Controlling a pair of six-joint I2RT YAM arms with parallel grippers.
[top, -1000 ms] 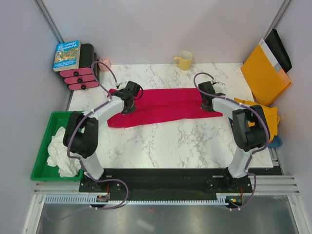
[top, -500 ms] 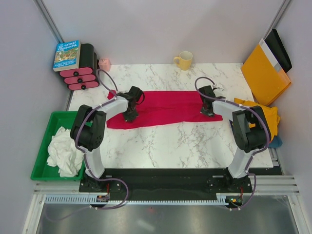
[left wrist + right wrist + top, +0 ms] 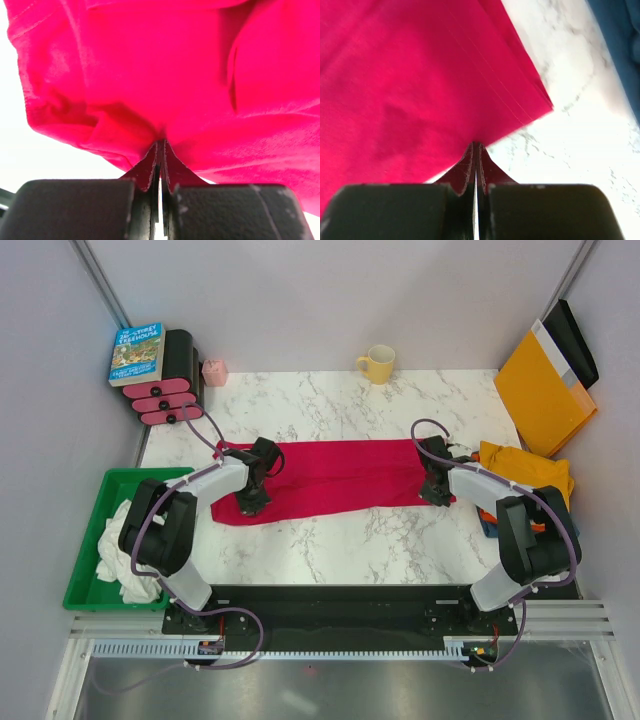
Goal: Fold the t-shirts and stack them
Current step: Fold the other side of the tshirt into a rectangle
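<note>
The crimson red t-shirt (image 3: 335, 476) lies as a long folded band across the marble table (image 3: 380, 540). My left gripper (image 3: 252, 498) is shut on its left end, and red cloth (image 3: 165, 65) bunches at the tips of that gripper (image 3: 161, 142). My right gripper (image 3: 435, 490) is shut on the shirt's right end. In the right wrist view this gripper (image 3: 476, 145) pinches the near edge of the layered cloth (image 3: 410, 85) beside its corner. A mustard-yellow t-shirt (image 3: 522, 466) is heaped at the right edge over blue cloth (image 3: 620, 40). A white t-shirt (image 3: 125, 550) fills the green bin.
The green bin (image 3: 84, 540) stands off the table's left edge. At the back are a yellow mug (image 3: 378, 364), a small pink cup (image 3: 214, 372), and a book (image 3: 136, 352) on a pink and black stack (image 3: 165, 400). An orange envelope (image 3: 542, 390) leans at the back right.
Both grippers have moved toward the near edge, still shut on the red shirt. The band of cloth has slid nearer with them.
</note>
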